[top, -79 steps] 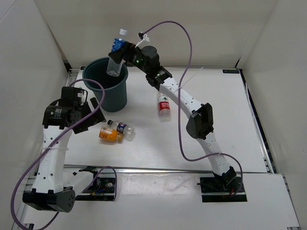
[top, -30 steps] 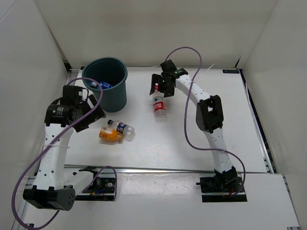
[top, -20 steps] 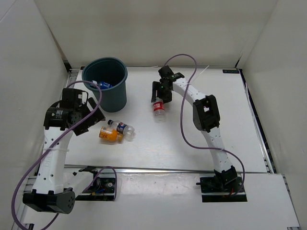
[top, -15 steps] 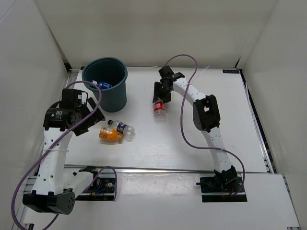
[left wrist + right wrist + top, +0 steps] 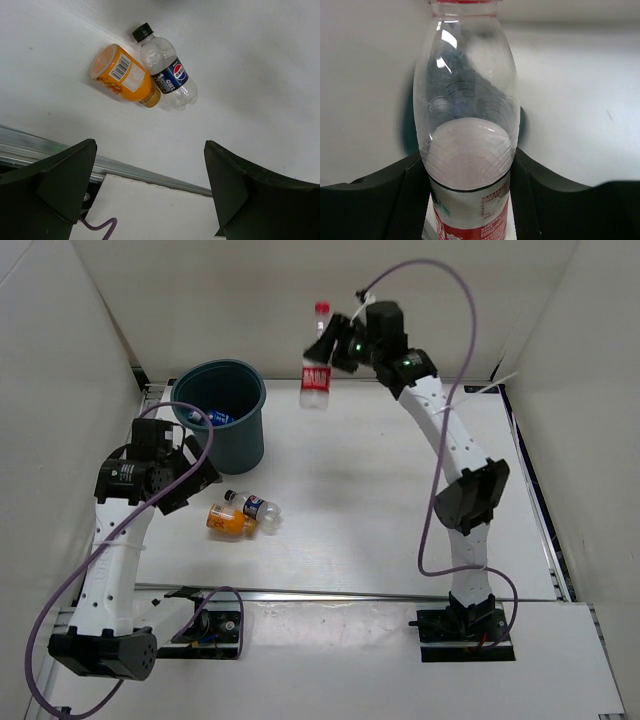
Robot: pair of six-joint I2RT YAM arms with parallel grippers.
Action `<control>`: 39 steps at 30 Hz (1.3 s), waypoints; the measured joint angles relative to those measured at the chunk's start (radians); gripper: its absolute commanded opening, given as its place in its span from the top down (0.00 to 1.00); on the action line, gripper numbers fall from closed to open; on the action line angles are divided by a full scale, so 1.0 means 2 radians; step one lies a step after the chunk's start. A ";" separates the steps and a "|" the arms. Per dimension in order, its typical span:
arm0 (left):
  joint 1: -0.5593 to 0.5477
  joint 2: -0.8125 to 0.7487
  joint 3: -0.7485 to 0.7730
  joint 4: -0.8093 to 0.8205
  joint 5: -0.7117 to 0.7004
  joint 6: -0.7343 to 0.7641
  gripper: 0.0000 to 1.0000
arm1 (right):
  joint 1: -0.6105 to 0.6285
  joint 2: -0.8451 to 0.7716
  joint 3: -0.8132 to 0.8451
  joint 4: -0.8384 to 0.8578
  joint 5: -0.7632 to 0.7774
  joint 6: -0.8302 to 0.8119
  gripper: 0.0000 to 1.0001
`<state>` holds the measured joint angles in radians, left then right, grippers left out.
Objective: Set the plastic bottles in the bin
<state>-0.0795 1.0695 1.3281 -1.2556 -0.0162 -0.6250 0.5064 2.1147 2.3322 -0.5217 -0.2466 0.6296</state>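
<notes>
The right gripper (image 5: 334, 348) pinched the red-capped bottle (image 5: 316, 377) by its lower body and held it upright in the air above the far edge of the white worktop (image 5: 380, 510), just right of the bin (image 5: 238, 445), which stood in the far-left corner. In the right wrist view the dark fingers (image 5: 410, 200) pressed against both sides of the clear bottle (image 5: 467, 150) at its red label, cap uppermost. A blue-labelled bottle (image 5: 218, 418) lay inside the bin. Near the left edge, toward the near side, the orange-filled bottle (image 5: 228, 521) and the small dark-labelled bottle (image 5: 256, 508) lay on their sides, touching each other. The left gripper (image 5: 193, 483) hung over that area with its jaws spread wide and nothing between them; the left wrist view showed the orange-filled bottle (image 5: 125, 76) and the dark-labelled bottle (image 5: 167, 75) on the worktop beyond its fingers (image 5: 60, 177), apart from them.
</notes>
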 measured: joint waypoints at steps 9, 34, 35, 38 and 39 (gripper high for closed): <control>0.000 0.033 0.005 0.011 0.015 0.010 0.00 | 0.013 -0.038 0.063 0.206 -0.045 0.113 0.56; 0.000 0.052 0.064 -0.044 0.012 0.069 0.00 | 0.067 0.075 0.063 0.291 -0.047 0.130 0.44; 0.000 0.056 0.066 -0.044 0.012 0.071 0.00 | 0.069 0.075 0.064 0.293 -0.044 0.124 0.43; 0.000 0.061 0.067 -0.044 0.012 0.077 0.00 | 0.076 0.078 0.067 0.299 -0.032 0.107 0.42; -0.001 0.062 0.067 -0.044 0.012 0.078 0.00 | 0.079 0.080 0.068 0.301 -0.027 0.101 0.42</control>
<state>-0.0814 1.1934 1.4620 -1.3441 0.0082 -0.4694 0.6640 2.2753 2.4687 0.0811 -0.3008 0.8314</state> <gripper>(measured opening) 0.996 0.594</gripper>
